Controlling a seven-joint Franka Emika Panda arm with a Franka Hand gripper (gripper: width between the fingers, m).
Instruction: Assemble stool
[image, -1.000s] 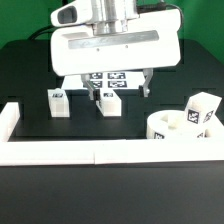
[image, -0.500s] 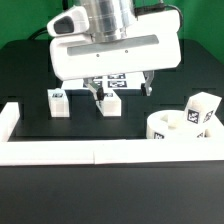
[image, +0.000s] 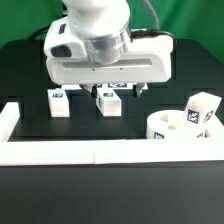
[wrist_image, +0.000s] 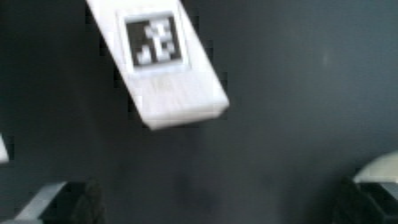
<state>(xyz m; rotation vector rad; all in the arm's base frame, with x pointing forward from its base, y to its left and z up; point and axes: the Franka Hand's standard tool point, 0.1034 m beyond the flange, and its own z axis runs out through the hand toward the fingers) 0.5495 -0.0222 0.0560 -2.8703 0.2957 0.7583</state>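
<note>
Wrist view: one leg block, tag upward, lying just off the gripper, not between its jaws; long axis runs away from them. Gripper fully open, empty. Block rests on bench; seat well apart.

Leg block blurred in the wrist view, fingers cropped at its edge.

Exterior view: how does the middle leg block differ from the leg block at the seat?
The middle leg block stands on the black table below the open gripper; the leg block at the seat rests on the round seat. The middle block faces the camera squarely; the seat's block looks turned cornerwise. Both are white and tagged.
</note>
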